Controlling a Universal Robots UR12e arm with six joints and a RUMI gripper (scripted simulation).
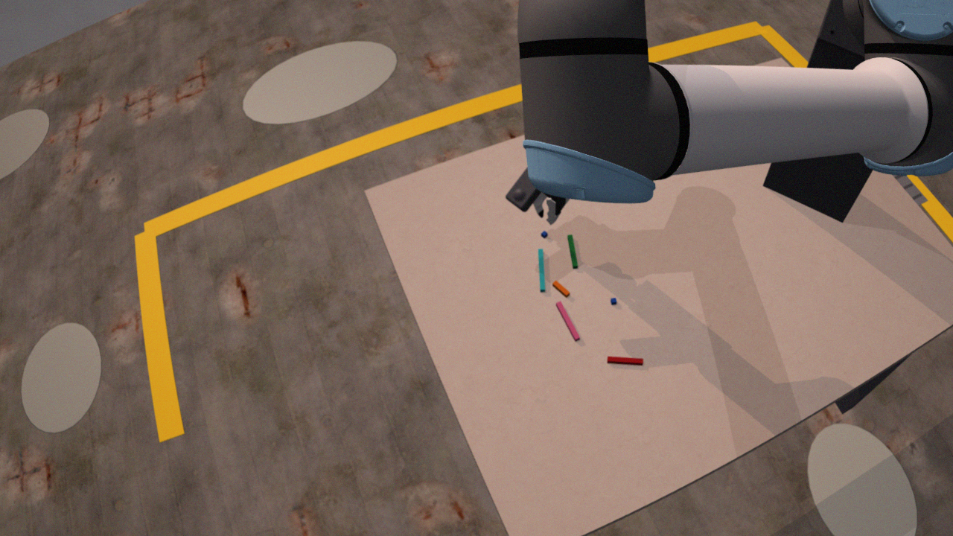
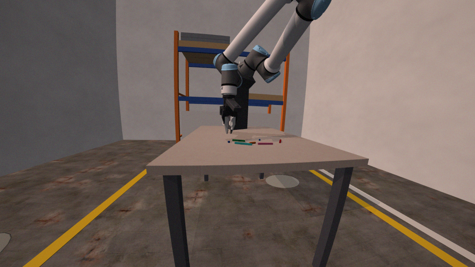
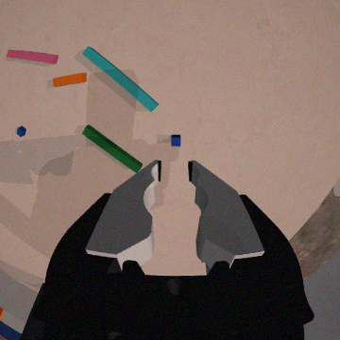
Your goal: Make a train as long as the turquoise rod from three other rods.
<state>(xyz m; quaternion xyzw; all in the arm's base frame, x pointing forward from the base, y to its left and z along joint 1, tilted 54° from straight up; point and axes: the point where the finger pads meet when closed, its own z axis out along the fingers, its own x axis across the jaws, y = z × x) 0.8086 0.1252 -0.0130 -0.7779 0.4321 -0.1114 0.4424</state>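
My gripper (image 1: 546, 219) (image 2: 229, 133) (image 3: 175, 162) is above the table, its jaws a small gap apart with nothing between them. A blue rod (image 1: 544, 234) (image 2: 228, 141) (image 3: 176, 141) lies just ahead of the fingertips in the wrist view. The green rod (image 1: 572, 251) (image 2: 238, 140) (image 3: 112, 148) and turquoise rod (image 1: 541, 269) (image 2: 243, 143) (image 3: 120, 78) lie nearby. The orange rod (image 1: 561, 288) (image 3: 70, 79) lies between the turquoise and pink (image 1: 567, 321) (image 3: 32, 57) rods. Another blue rod (image 1: 613, 301) (image 3: 21, 131) and the red rod (image 1: 625, 360) (image 2: 280, 141) lie apart. No rods touch.
The rods lie on the pale table (image 1: 466, 400) (image 2: 205, 155). The arm's shadow falls across the table beside the green rod. A shelf rack (image 2: 176, 82) stands behind the arm. The table's left edge runs beyond the turquoise and pink rods in the top view.
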